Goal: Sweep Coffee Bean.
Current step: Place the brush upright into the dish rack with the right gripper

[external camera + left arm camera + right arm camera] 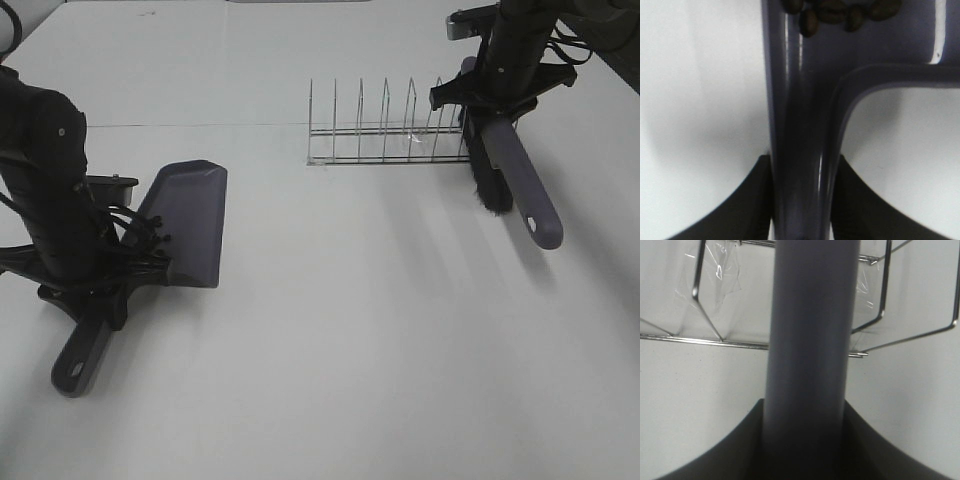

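Left gripper is pressed tight on the dustpan handle, at 8 o'clock on the table in the overhead view. Handle axis runs 7 to 1 o'clock. Coffee beans lie inside the pan just past the handle root, toward 1 o'clock from the jaws; none seen loose on the table. Left arm is nearer them. Wire rack stands at 12 to 1 o'clock. Right gripper is clamped on the brush handle at 2 o'clock, beside the rack's end, well apart from the pan. Judgement: sweeping looks complete
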Controlling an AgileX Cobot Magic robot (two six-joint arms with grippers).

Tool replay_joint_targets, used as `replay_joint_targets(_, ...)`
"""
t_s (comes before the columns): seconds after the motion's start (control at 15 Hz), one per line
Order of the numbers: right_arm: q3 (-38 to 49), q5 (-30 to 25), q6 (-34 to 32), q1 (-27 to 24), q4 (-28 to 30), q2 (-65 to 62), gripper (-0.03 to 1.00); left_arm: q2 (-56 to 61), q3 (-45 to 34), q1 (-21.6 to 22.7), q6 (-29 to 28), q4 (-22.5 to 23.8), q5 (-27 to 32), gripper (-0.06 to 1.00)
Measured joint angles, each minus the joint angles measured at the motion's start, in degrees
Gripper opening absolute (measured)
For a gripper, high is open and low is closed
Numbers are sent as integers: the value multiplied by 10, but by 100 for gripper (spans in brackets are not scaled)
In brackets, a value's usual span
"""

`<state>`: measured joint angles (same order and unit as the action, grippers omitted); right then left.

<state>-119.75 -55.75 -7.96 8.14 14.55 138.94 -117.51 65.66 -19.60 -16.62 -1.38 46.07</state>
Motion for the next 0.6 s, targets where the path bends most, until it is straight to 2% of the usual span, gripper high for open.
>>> replay_joint_targets(0.2, -5, -5, -3, -4, -2, 0, 27, 0, 0, 0, 1, 0, 0, 27)
replay_joint_targets(0.4, -12, -30, 4, -37, -39, 0, 27, 0, 0, 0, 2, -1, 0, 27)
replay_joint_targets(0.6, -12, -30, 27, -41, -64, 0, 27, 0, 0, 0, 2, -2, 0, 27)
